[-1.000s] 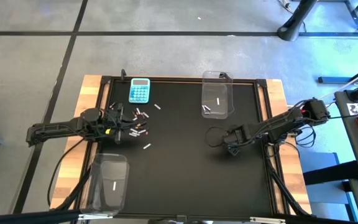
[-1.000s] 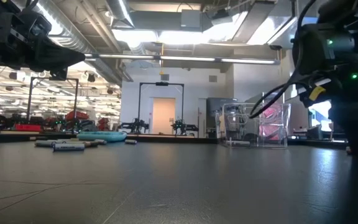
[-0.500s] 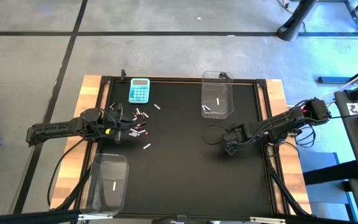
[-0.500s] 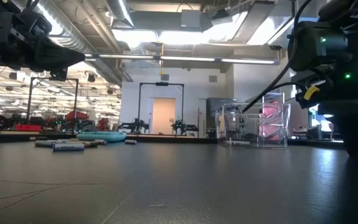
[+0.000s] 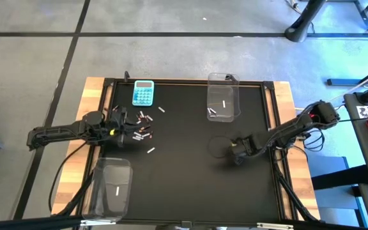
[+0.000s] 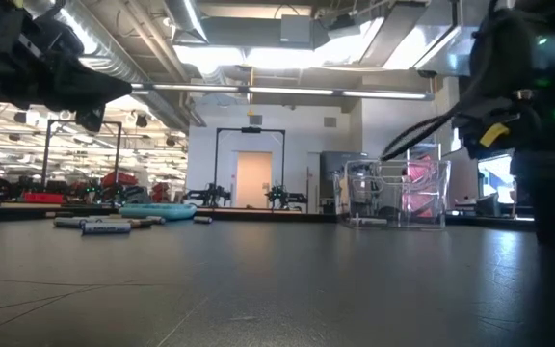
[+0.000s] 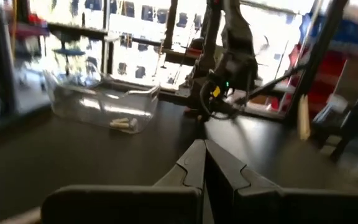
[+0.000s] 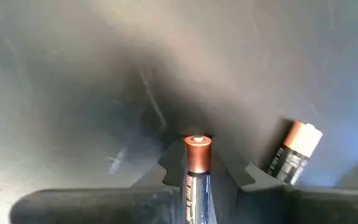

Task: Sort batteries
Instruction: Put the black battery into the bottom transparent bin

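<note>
since a moment ago the right gripper (image 5: 236,152) has slid a little toward the near edge of the mat and its jaws have drawn in from wide apart; the wrist view shows them now pinching a battery (image 8: 197,165) between the two dark fingers (image 8: 160,174), copper cap pointing forward. a second battery (image 8: 294,152), dark body with a copper end, lies on the mat just beside the right finger; whether it touches is hard to tell. the left gripper (image 5: 121,121) has not budged, its fingers (image 7: 191,165) pressed flat together with nothing between them, poised over the loose batteries (image 5: 142,130) scattered near the light-blue calculator (image 5: 143,93). those are thin little cylinders, some silvery-white, some dark with red. the mat (image 5: 184,185) is matte black, faintly scuffed, set on a pale wood table (image 5: 93,89). two clear plastic bins stand on it: the far bin (image 5: 222,96) holds two pale batteries, the near bin (image 5: 112,185) one. no lettering on the batteries or the calculator can be read.
</note>
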`<act>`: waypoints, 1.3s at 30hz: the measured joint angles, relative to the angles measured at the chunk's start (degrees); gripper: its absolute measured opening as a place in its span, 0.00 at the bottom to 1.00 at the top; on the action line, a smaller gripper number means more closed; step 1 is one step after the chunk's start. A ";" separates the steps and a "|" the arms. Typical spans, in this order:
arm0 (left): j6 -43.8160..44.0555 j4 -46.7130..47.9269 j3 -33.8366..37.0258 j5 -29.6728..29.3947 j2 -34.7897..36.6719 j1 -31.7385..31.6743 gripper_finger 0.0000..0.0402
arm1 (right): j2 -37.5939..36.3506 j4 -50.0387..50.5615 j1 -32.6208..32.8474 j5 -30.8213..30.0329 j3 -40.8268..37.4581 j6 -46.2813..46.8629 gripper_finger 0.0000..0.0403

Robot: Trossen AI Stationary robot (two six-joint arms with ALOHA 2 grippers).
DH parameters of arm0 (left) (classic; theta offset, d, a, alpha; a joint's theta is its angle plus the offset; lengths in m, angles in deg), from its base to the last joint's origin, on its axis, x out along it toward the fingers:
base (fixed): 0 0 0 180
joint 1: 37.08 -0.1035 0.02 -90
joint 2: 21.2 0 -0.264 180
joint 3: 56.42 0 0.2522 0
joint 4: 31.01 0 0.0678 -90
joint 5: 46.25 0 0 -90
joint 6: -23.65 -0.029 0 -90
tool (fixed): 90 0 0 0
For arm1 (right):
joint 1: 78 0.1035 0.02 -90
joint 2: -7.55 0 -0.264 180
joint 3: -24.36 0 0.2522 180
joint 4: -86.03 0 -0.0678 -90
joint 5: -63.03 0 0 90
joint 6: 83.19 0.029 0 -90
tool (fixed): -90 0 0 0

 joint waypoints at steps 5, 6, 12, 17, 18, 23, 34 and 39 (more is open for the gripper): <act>9.92 -0.60 0.03 0.02 -0.05 0.02 0.00 | -0.13 -28.82 4.72 -13.87 0.95 -1.59 0.09; 10.32 -1.25 0.03 0.03 -0.10 0.00 0.00 | -0.16 -32.37 5.51 -16.83 0.49 -3.98 0.09; 12.97 -5.33 0.03 -2.29 0.25 0.02 0.00 | 1.30 -62.98 9.04 -32.80 0.73 -24.92 0.09; 13.55 -8.33 0.03 -6.47 -0.20 0.01 0.00 | 2.72 -84.61 10.27 -34.16 0.64 -42.80 0.09; 14.22 -10.21 0.03 -5.92 -0.26 0.11 0.00 | 2.94 -88.36 10.31 -33.94 0.72 -45.99 0.09; 12.23 -27.73 0.05 1.33 -3.19 3.85 0.00 | 4.88 -102.47 11.07 -28.85 0.70 -57.07 0.09; -4.50 -55.98 0.00 -7.50 -27.27 18.94 0.00 | 9.60 -105.02 11.05 -20.60 8.14 -65.78 0.09; -7.04 -60.74 -3.44 -7.83 -40.68 20.26 0.00 | 9.75 -102.61 11.02 -20.72 10.33 -66.27 0.09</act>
